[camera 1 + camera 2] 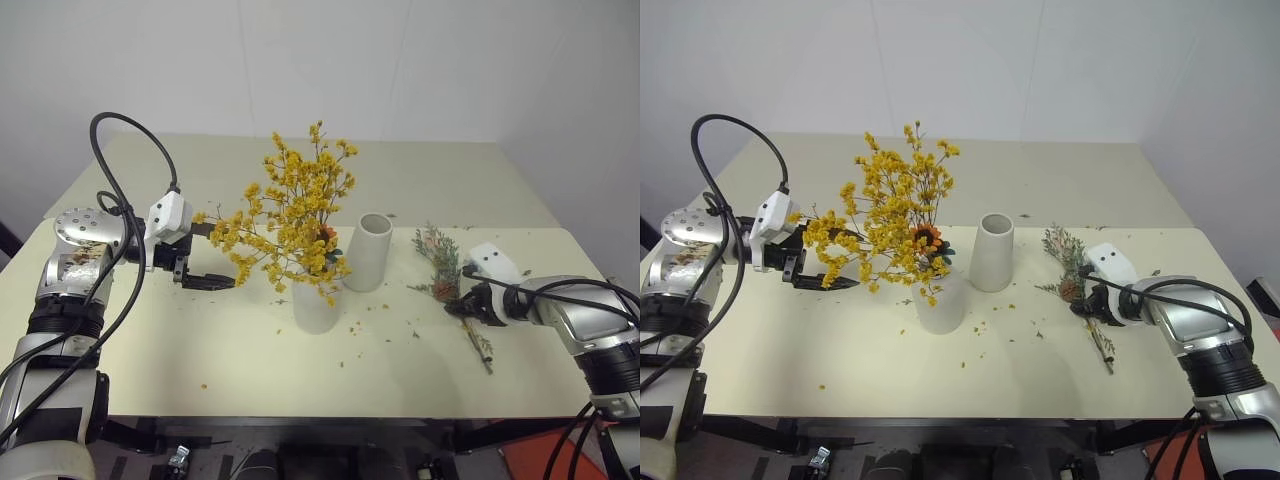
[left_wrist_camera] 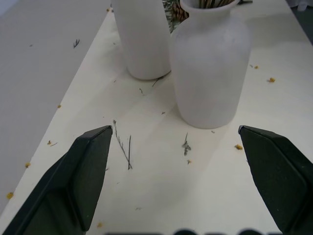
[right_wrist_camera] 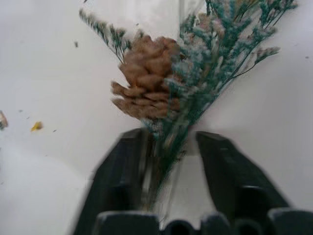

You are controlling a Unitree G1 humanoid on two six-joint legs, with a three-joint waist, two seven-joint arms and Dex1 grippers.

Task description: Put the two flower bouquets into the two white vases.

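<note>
The yellow bouquet [image 1: 295, 215] stands in the short rounded white vase [image 1: 318, 305] at mid-table. Just to its right is the taller cylinder vase [image 1: 367, 252], with nothing showing in its mouth. My left gripper [image 1: 222, 258] hovers open to the left of the rounded vase [image 2: 208, 73], pointing at it with a gap between. The grey-green sprig [image 1: 438, 258] with its pinecone [image 3: 144, 78] lies flat on the table at the right. My right gripper [image 3: 168, 139] is low over its stems, one finger on each side, jaws narrowed, with a small gap still showing beside the stems.
Yellow crumbs [image 1: 355, 325] and twig bits [image 2: 122, 147] are scattered on the cream table [image 1: 150, 350] around the vases. A second table top [image 1: 430, 170] adjoins at the back, against a white wall. The front edge runs close below both arms.
</note>
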